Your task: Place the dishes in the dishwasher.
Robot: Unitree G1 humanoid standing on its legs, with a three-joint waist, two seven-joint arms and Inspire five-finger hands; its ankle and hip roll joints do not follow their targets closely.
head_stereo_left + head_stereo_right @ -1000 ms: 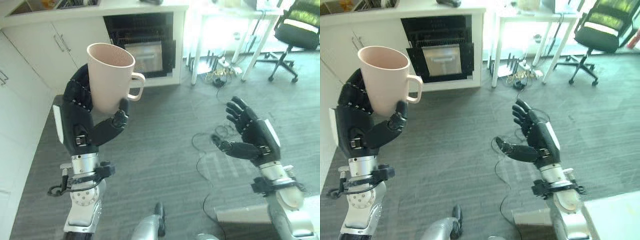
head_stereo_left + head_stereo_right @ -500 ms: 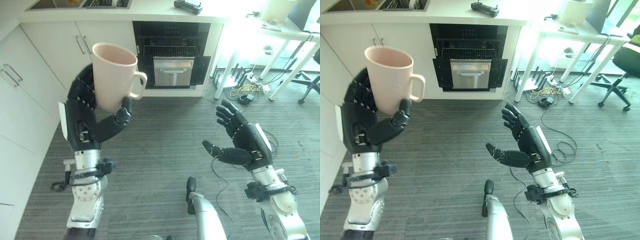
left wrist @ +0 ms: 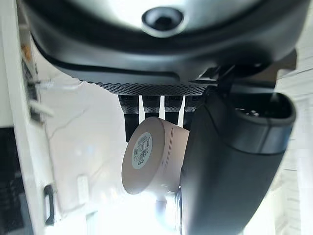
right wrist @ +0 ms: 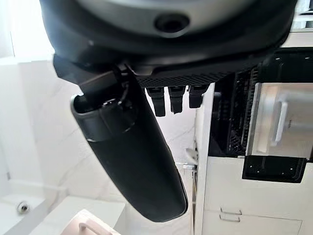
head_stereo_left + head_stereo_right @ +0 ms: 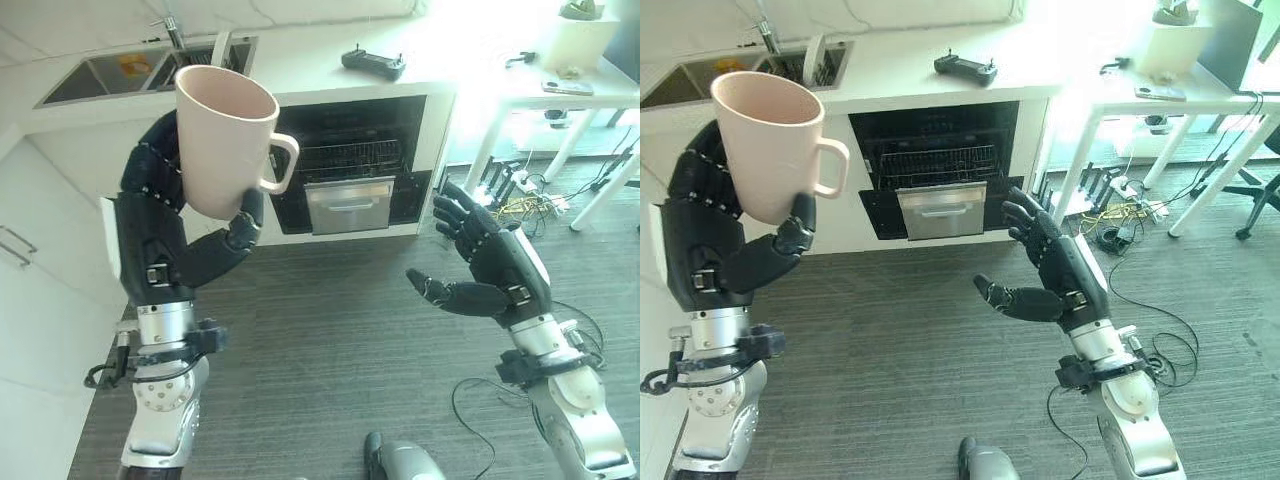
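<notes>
**Robot hand holds mug up before the open dishwasher**

Left robot hand point(image 5: 165, 250) grips a pale pink mug point(image 5: 225, 140), fingers wrapped round the back of its body and the thumb pressed against the front near the base. The mug is upright, mouth up, tilted slightly, with its handle pointing toward the robot's right. In the left wrist view the mug's underside carries a small round sticker point(image 3: 142, 150).

The right robot hand point(image 5: 1060, 275) is raised at about waist height, palm turned inward, fingers spread and relaxed, thumb stretched out to the side, holding nothing.

Ahead, under a white desk point(image 5: 900, 75), the dishwasher point(image 5: 940, 165) stands open: its dark cavity shows a wire rack point(image 5: 935, 165) pulled partly forward, with a steel-fronted panel point(image 5: 945, 210) below it. A black remote controller point(image 5: 965, 67) lies on the desk above the dishwasher. A sink point(image 5: 130, 75) with a faucet is set into the desk further to the left. To the right stands a white table point(image 5: 1160, 90) with cables and a power strip point(image 5: 1115, 215) on the grey carpet beneath it.
</notes>
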